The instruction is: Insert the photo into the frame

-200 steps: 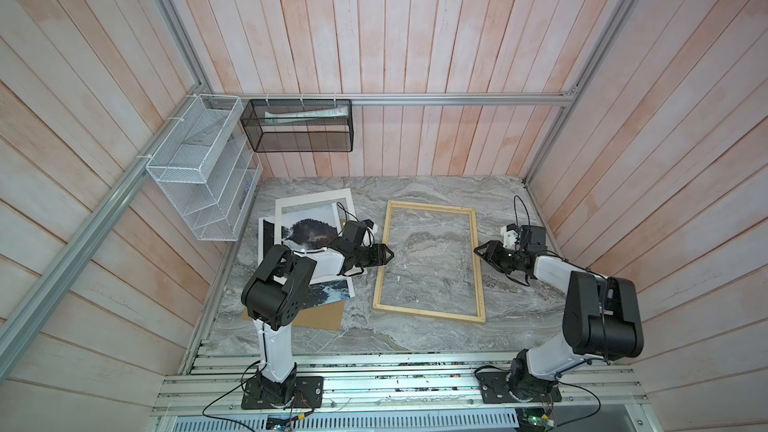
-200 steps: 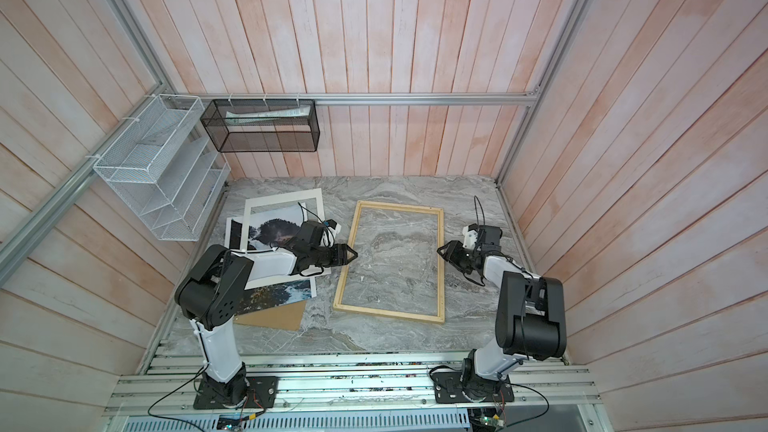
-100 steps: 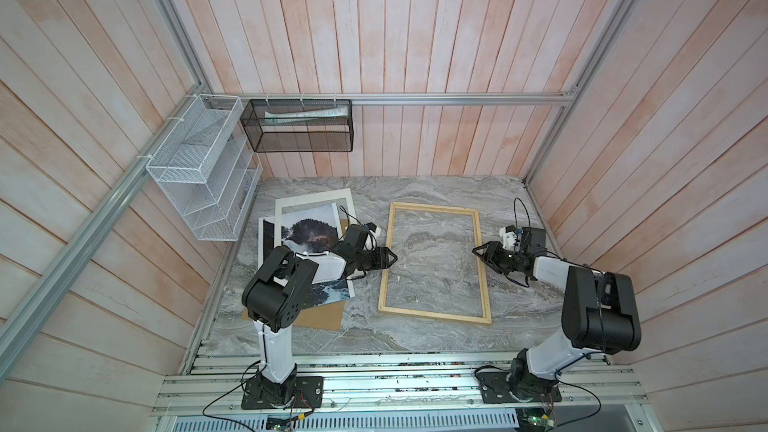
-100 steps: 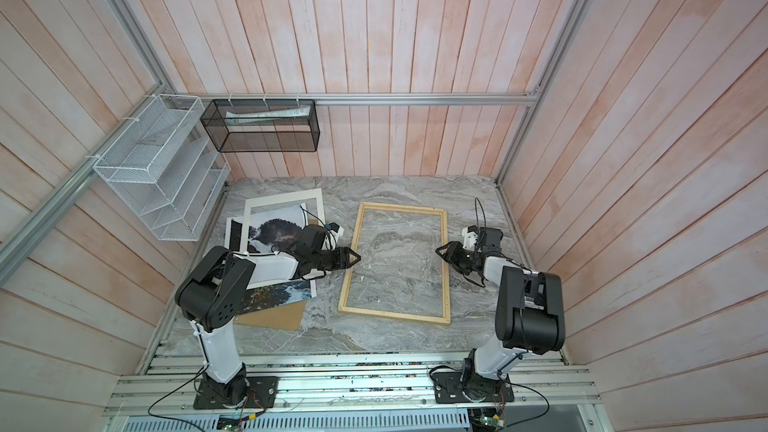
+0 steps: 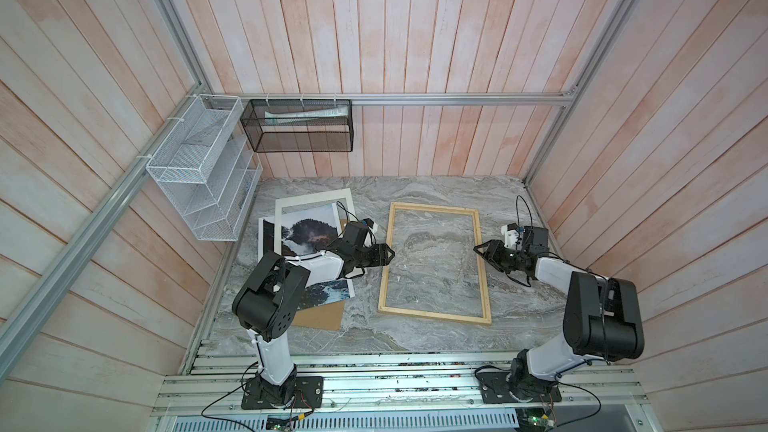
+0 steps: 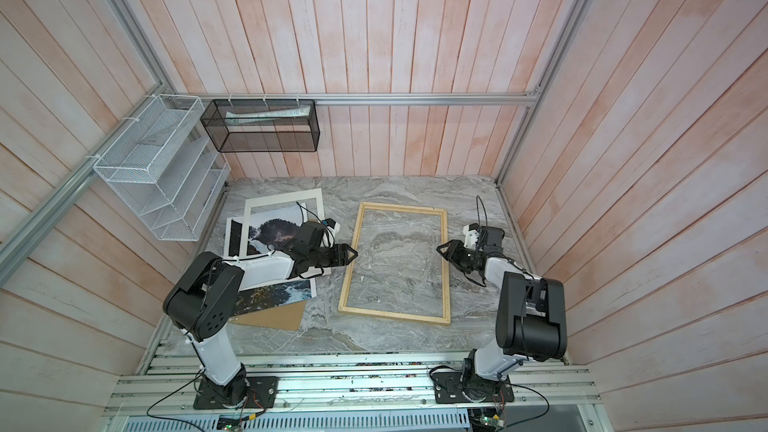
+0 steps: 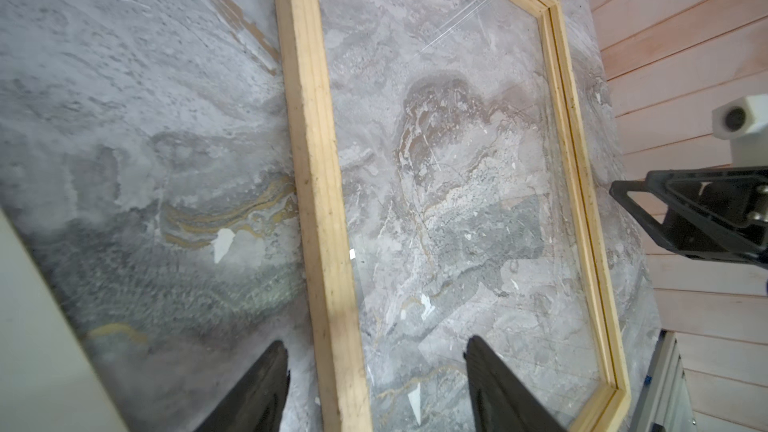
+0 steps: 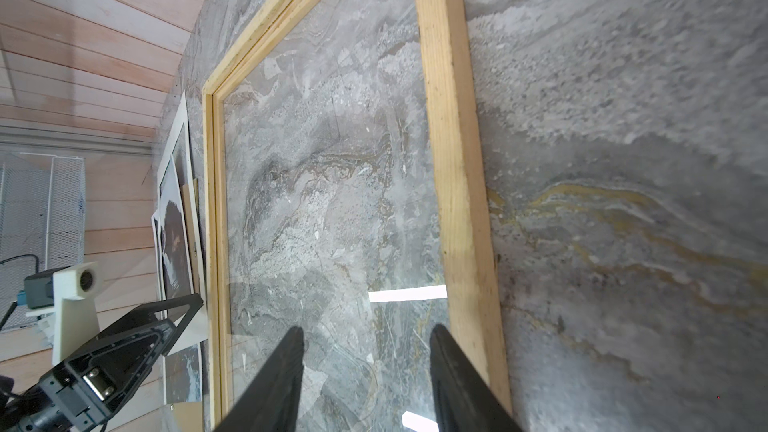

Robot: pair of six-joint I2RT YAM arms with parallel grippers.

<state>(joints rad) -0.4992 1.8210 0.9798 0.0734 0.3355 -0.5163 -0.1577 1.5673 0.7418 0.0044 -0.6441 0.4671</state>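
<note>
Not much done yet tbh: the frame (image 5: 434, 315) lies flat and empty. The left gripper (image 5: 390, 254) straddles its left rail with fingers spread, and the right gripper (image 5: 480, 252) hovers open at its right rail, neither holding anything. The photo (image 5: 307, 228) sits left of the frame, tucked under the white mat (image 5: 311, 197) — picking it up and placing it are both left to do.
</note>
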